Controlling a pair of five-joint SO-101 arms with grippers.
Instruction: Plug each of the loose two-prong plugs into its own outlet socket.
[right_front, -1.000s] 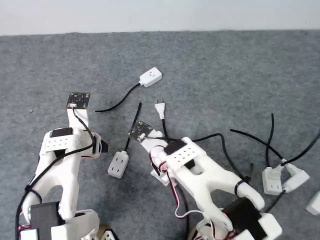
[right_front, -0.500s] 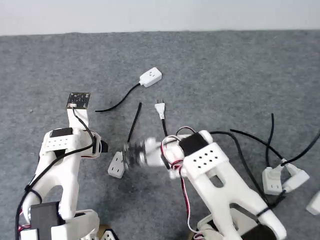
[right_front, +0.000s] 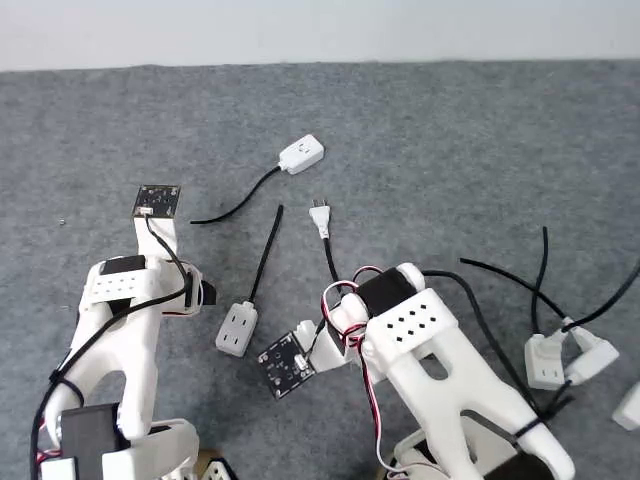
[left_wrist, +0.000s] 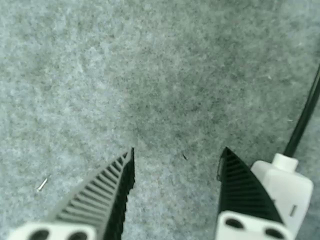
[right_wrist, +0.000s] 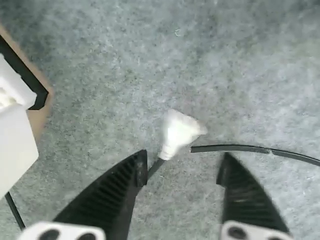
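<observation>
1. A small white two-prong plug (right_front: 320, 215) lies at the high view's centre.
2. A white plastic outlet block (right_front: 237, 330), lower left of centre, sits just beside the spread left gripper (left_wrist: 178, 151).
3. The right gripper (right_wrist: 185, 154) gapes over a blurred white cord end (right_wrist: 177, 132).

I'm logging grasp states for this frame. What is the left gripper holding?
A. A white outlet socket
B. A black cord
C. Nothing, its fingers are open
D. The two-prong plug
C: in the left wrist view the left gripper stands open with only bare carpet between its fingers, and the white outlet socket lies beside one finger, outside the gap.
</observation>
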